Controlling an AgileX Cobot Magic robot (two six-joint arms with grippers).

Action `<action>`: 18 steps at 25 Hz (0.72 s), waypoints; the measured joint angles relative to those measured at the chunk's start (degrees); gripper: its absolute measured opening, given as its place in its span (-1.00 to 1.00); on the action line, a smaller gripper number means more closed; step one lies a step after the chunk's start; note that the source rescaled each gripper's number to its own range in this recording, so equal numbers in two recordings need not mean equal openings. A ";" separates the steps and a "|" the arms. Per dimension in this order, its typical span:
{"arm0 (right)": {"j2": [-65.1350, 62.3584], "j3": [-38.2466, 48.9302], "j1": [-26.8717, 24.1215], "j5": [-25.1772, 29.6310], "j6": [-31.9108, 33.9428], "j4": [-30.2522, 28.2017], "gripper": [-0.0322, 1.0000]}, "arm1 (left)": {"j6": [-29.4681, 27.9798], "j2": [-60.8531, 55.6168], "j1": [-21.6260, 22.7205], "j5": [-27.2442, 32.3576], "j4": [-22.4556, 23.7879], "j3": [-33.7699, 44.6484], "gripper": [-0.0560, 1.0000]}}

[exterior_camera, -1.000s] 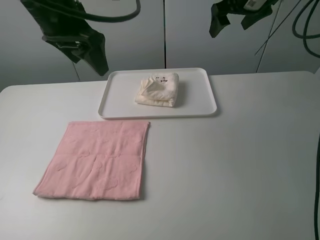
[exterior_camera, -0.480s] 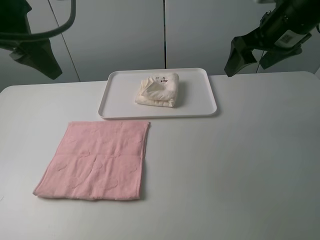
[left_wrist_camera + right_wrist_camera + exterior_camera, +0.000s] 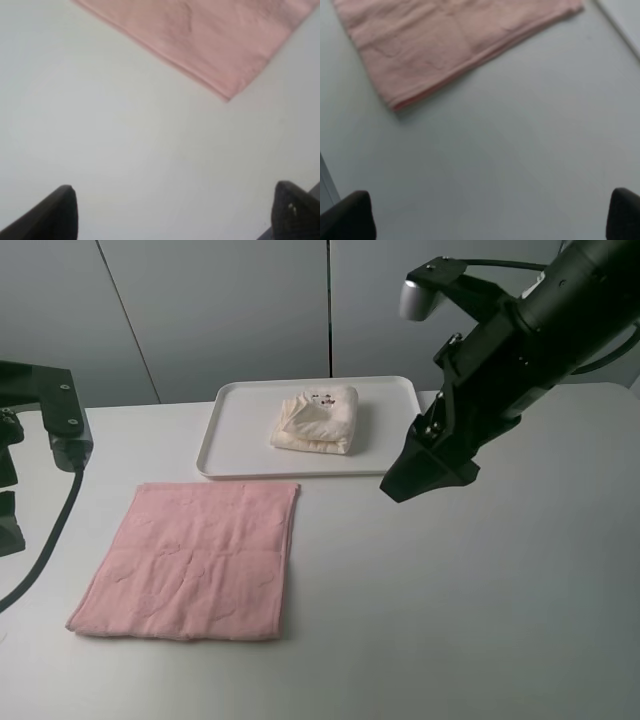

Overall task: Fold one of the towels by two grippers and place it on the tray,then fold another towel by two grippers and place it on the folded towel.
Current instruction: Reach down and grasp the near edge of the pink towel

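Right gripper (image 3: 425,472) slants down, released and empty, right of the pink towel (image 3: 195,560); left gripper (image 3: 172,215), jaws spread, hovers left of it.

The cream-white towel (image 3: 318,420) sits folded into a small thick bundle on the tray (image 3: 240,435), a little toward its far side near the middle, with loose layered edges showing on its left and a few small dark marks on top. The tray is flat, white and rectangular, with a low rim and rounded corners, and lies at the far side of the tabletop (image 3: 450,590). The pink towel (image 3: 195,558) lies spread flat in front of the tray's left half, its far edge just beside the near rim, faint embossed shapes across it
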 joint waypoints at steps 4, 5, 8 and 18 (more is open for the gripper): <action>1.03 0.13 8.63 -5.71 0.13 -3.26 1.00 | 0.66 0.00 0.00 -6.92 0.90 4.26 0.99; 1.92 0.13 10.14 -6.59 0.25 -4.00 1.00 | 1.31 0.00 0.00 -8.31 1.50 5.31 0.99; 5.65 0.13 14.74 -7.60 1.05 -5.71 1.00 | 6.18 0.11 0.00 -12.31 2.19 8.70 0.99; 18.14 0.13 25.88 -12.11 5.74 -10.09 1.00 | 16.09 5.60 0.00 -26.16 2.19 19.37 0.99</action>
